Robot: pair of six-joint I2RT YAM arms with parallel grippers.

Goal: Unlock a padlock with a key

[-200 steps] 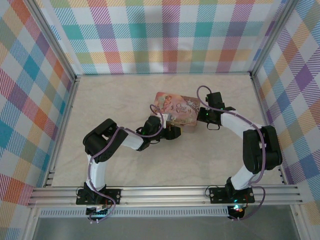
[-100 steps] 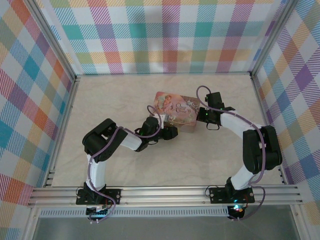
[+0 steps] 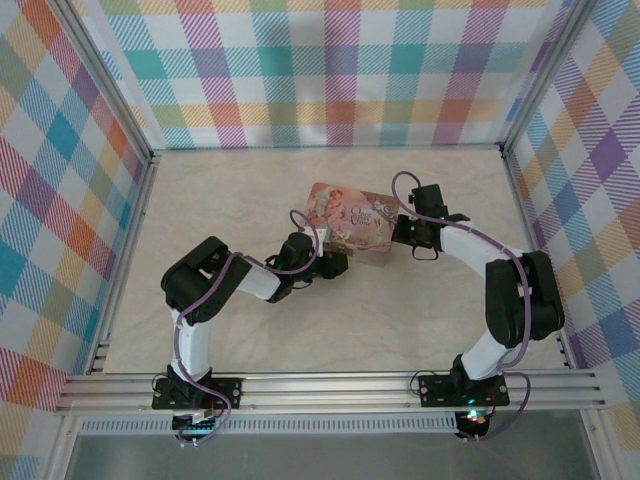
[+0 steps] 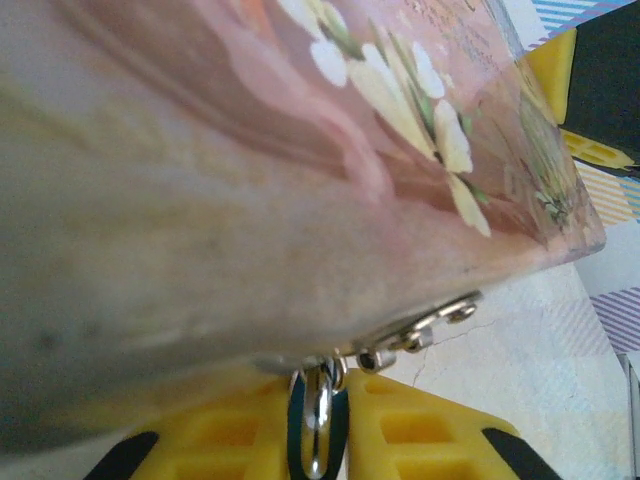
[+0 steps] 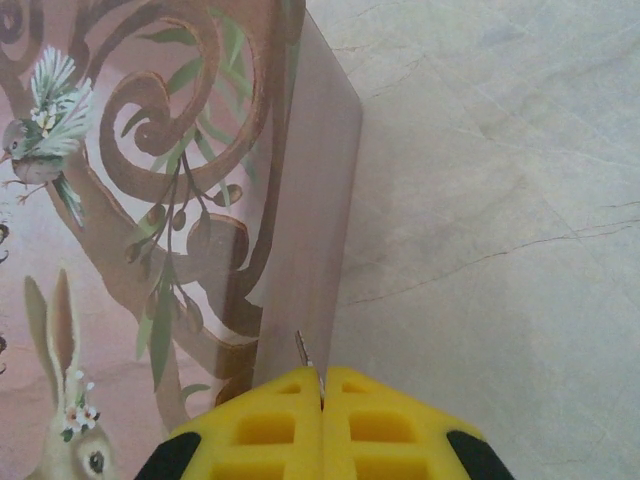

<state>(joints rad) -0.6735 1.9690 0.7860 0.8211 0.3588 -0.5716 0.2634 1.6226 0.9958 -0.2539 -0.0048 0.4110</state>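
1. I stand behind the two arms and look onto a pale, marble-patterned table (image 3: 230, 200) with checked cloth walls (image 3: 330, 70) on three sides.
2. A flat pink tin box with painted flowers (image 3: 350, 215) lies a little toward 12 o'clock from the middle of the table.
3. The left gripper (image 3: 335, 263) is at the 7 o'clock corner of the tin box, very near its side wall.
4. In the left wrist view, the pink wall of the tin box (image 4: 250, 200) is close above the left gripper (image 4: 318, 385).
5. A small padlock with a dark blue body and a thin metal shackle (image 4: 318, 415) sits under the lower edge of this wall. It is just at 7 o'clock of a small silver hasp (image 4: 425, 325).
6. The yellow pads (image 4: 400, 420) of the left gripper stand at 3 and 9 o'clock of the padlock. The narrow gap between them is taken up by it, so they look clamped on it.
7. The right gripper (image 3: 400, 236) is at the 4 o'clock side of the tin box.
8. In the right wrist view, the yellow pads (image 5: 400, 410) of the right gripper (image 5: 322, 375) are pressed together on a very small, thin, silvery metal key (image 5: 305, 352).
9. The key points toward 11 o'clock, and its tip is just beside the corner wall of the tin box (image 5: 150, 200).
10. The table (image 5: 500, 200) lies at 3 o'clock of this corner.
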